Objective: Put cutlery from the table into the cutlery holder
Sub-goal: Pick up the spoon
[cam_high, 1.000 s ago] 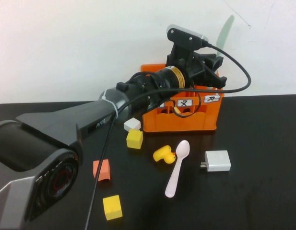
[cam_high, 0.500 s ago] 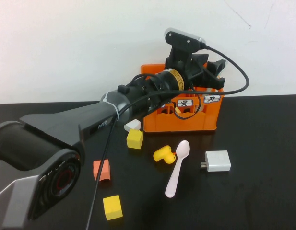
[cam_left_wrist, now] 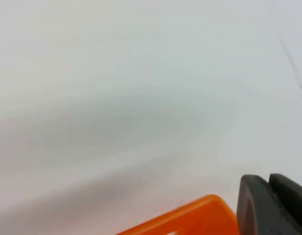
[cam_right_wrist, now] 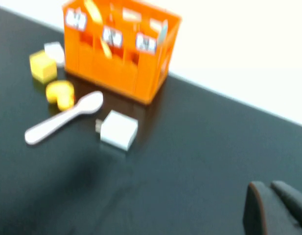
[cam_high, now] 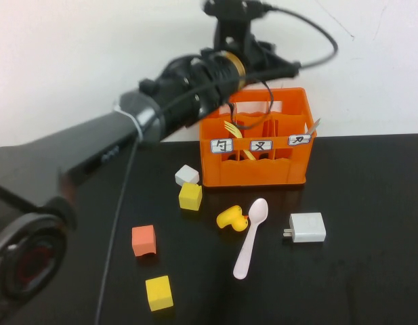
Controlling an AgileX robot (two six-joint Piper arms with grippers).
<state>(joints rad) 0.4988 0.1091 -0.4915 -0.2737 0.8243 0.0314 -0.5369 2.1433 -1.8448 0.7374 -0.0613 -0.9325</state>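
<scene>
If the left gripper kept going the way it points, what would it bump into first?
Probably the white wall. The left gripper hangs above the orange cutlery holder, aimed over its back rim, though depth is hard to judge. The right gripper is well up over the table.

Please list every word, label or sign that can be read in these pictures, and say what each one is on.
"勺": left white label on the orange cutlery holder.
"叉": middle label.
"刀": right label.
Left arm lettering: too blurred to read.
Left gripper is raised behind the holder; right gripper is over the table.
</scene>
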